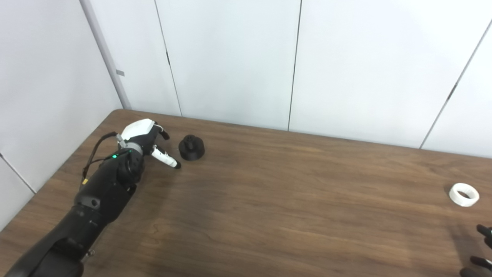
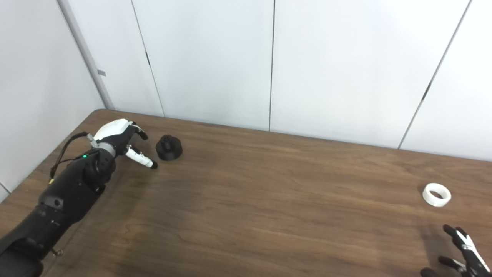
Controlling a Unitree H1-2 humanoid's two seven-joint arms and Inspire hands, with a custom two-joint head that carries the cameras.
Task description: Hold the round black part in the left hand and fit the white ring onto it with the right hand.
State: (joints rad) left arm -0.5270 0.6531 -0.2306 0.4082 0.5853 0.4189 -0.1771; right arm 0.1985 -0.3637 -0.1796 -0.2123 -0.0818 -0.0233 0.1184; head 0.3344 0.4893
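1. Left hand (image 1: 148, 140) is seen spread, holding nothing, just beside round black part (image 1: 191, 147) at table (image 1: 269, 200) far-left
2. White ring (image 2: 436, 194) is laid far right; right hand (image 2: 463, 254), mostly cropped, fingers prob. apart

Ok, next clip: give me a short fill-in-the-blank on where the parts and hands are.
1. The round black part rests on the ____.
2. The left hand is beside it, fingers ____.
3. The white ring lies nearest the ____ hand.

Missing words: table; open; right
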